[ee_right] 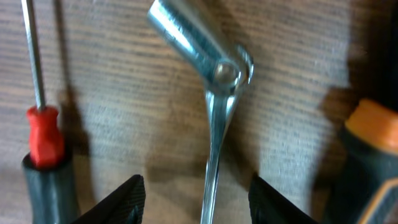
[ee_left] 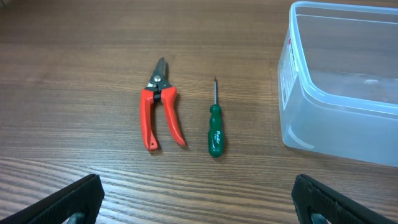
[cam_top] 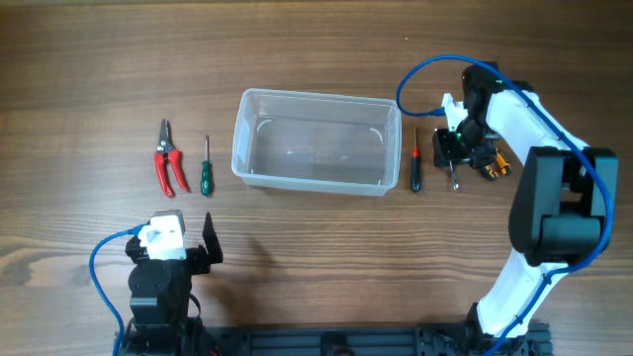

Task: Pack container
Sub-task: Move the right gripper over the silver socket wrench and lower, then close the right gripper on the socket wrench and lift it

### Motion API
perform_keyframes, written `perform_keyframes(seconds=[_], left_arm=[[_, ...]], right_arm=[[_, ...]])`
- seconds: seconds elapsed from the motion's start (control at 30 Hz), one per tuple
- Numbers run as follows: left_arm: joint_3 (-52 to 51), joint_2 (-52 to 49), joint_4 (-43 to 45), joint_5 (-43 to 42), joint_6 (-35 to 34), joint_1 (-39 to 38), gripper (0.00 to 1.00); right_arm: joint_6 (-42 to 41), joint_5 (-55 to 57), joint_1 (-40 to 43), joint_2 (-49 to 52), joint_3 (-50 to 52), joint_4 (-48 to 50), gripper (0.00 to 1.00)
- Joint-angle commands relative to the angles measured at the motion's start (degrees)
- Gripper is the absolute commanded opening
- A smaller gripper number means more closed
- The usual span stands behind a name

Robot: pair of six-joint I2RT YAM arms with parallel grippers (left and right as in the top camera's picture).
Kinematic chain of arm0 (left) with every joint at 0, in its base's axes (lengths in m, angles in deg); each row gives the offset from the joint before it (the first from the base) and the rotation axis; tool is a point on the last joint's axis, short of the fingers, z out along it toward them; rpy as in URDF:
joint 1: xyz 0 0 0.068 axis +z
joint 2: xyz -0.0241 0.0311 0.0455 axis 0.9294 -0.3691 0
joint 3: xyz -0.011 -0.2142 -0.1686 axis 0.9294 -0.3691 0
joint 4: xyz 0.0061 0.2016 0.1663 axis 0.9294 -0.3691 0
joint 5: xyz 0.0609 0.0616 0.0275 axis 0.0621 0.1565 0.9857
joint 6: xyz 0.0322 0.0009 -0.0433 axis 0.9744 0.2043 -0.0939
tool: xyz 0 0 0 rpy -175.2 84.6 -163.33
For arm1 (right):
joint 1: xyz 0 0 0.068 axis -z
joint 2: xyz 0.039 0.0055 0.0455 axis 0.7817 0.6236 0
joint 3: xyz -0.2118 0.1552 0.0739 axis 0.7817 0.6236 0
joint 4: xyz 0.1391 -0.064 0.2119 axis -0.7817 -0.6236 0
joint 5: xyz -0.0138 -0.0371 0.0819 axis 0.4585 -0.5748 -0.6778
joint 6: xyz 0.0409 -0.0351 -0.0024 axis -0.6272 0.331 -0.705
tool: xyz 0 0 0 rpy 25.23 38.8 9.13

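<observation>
Closest to the overhead camera rises the white-and-black right arm (cam_top: 559,198) at the right edge; its right gripper (cam_top: 453,150) hangs over a steel swivel-head wrench (cam_top: 455,178), right of centre; just left of that wrench lies a red-and-black screwdriver (cam_top: 415,163), and just right of it an orange-and-black tool (cam_top: 495,166), partly under the arm; the container (cam_top: 312,148) sits upright at the middle of the frame, slightly above centre, its bare floor showing, its right wall near the red-and-black screwdriver; to its left lie a green screwdriver (cam_top: 206,170) and, further left, red pruners (cam_top: 168,160); the left gripper (cam_top: 173,232) rests at the lower left, well apart from all the tools. From the left wrist, two black fingers (ee_left: 68,202) show in the bottom corners, spread wide and gripping nothing; the pruners lie left of centre, the green screwdriver just beside them, both tips pointing up the frame; the container fills the upper right. From the right wrist, the fingers (ee_right: 121,199) stand apart at the bottom edge, one on each side of the wrench's thin shank and clear of it; the wrench's socket head tilts toward the upper left; the red-and-black screwdriver runs down the left edge, the orange-and-black tool down the right.
</observation>
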Motion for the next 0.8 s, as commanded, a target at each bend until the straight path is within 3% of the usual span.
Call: perform_keyframes(seconds=[0.0,0.33,0.4,0.57,0.77], left_arm=[[-0.3,0.5,0.0,0.3,1.0,0.4,1.0],[-0.3,0.5,0.0,0.3,1.0,0.4,1.0],[-0.3,0.5,0.0,0.3,1.0,0.4,1.0],[-0.3,0.5,0.0,0.3,1.0,0.4,1.0],[-0.3,0.5,0.0,0.3,1.0,0.4,1.0]], right_arm=[[0.8,0.4,-0.2,0.9,0.2,1.9,0.53],[0.6,0.4,-0.2,0.9,0.2,2.4,0.5],[0.6,0.4,-0.2,0.9,0.2,2.2,0.45],[0.6,0.4,-0.2,0.9,0.2,1.2,0.18],[0.6,0.4,-0.2,0.9,0.2,0.6,0.14]])
